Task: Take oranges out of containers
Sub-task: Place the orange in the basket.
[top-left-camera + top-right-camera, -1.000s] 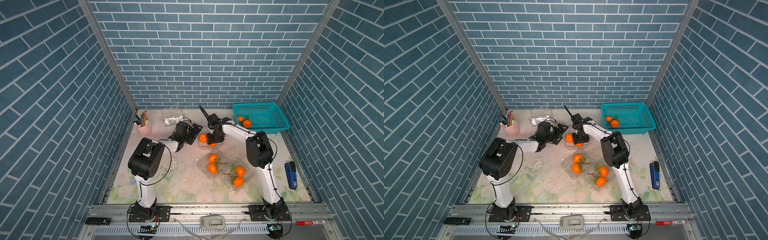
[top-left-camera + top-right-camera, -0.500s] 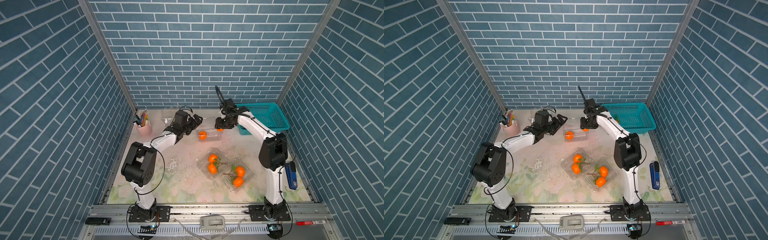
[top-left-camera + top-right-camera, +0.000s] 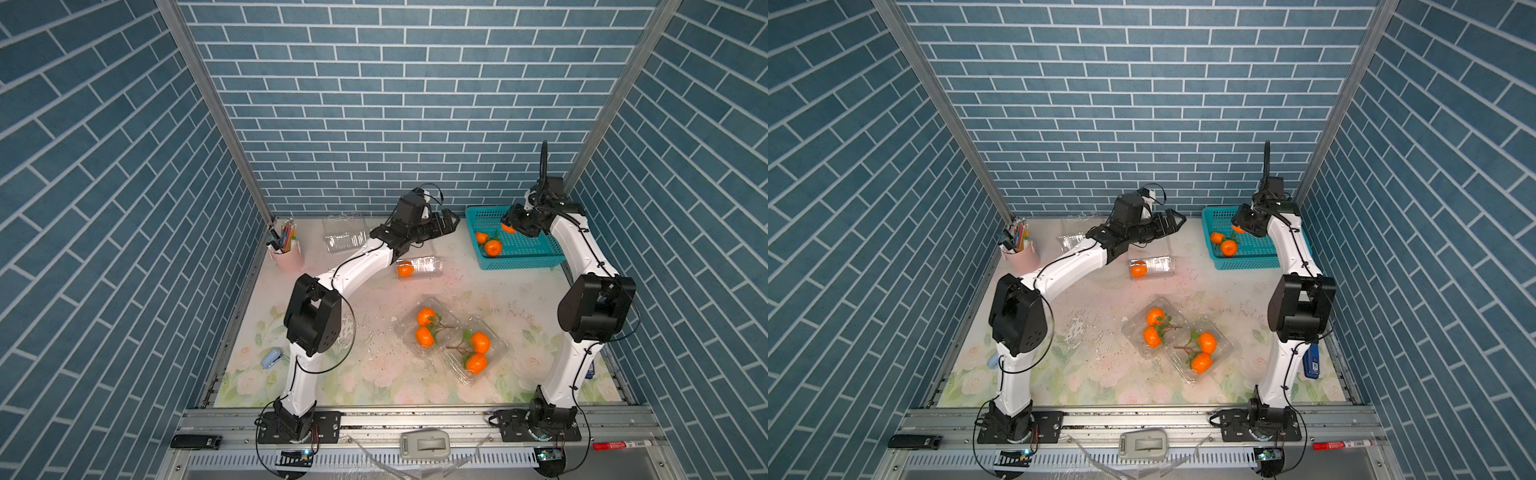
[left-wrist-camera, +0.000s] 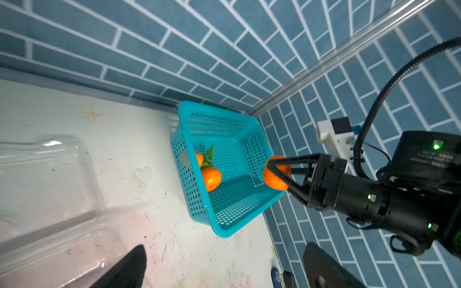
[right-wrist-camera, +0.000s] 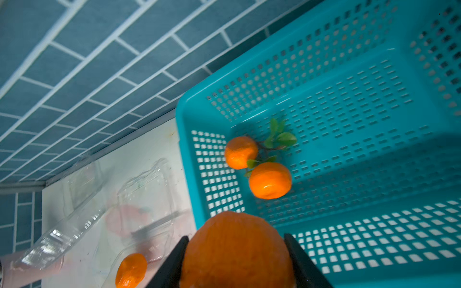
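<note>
Right gripper [image 4: 275, 174] is seen pinching a single orange [image 5: 237, 249] between its two fingers, held aloft over the teal basket [image 3: 519, 264]; in both top views the fruit is placed above the basket's open inside, toward its back half, so the release is judged to be a plain drop downward; a leafy pair of oranges [image 3: 493, 247] is lying on the basket floor toward the side nearer the left arm, and bare floor is shown beside it for the landing; nothing but the gripper itself is seen above the basket walls. Left gripper [image 3: 453, 222] is held spread wide and empty above the worktop [image 3: 374, 382], just behind a clear container [image 3: 426, 266]; this is laid with its long axis across the worktop, one orange [image 3: 405, 270] being kept at the end nearer the left arm; that arm is judged the nearer for it; two more containers [image 3: 457, 361], each with a twig-joined pair, are set close together near the front, with open room around.
</note>
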You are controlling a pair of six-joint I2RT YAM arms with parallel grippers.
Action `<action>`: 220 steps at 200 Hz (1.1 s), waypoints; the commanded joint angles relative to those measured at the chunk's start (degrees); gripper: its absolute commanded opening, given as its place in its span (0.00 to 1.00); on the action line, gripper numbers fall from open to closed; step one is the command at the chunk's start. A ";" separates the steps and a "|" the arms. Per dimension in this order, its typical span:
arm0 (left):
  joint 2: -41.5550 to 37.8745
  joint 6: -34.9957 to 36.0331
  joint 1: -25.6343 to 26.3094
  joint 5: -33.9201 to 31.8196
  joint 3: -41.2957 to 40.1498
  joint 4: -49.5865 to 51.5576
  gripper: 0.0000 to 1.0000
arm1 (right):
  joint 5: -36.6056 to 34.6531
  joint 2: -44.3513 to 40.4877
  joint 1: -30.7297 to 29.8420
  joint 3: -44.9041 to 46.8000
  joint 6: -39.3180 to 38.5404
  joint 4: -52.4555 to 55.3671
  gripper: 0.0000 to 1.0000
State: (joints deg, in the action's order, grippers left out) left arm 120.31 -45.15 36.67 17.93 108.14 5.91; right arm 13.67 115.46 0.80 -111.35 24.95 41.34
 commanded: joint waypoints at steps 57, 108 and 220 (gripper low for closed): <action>9.64 0.72 3.50 3.86 8.75 4.91 0.99 | -2.08 15.11 4.15 -3.30 0.04 1.08 0.54; 8.77 3.21 3.37 4.00 10.05 7.52 0.99 | -3.83 16.91 4.20 -7.66 -1.81 4.43 0.72; -10.96 0.93 -6.23 4.56 -15.22 -1.36 1.00 | 1.72 -0.72 -11.68 -2.53 -5.02 -1.03 0.85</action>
State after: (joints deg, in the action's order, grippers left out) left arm 113.23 -40.99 34.50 21.28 101.34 10.66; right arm 12.27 117.78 -4.97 -116.57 22.28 42.09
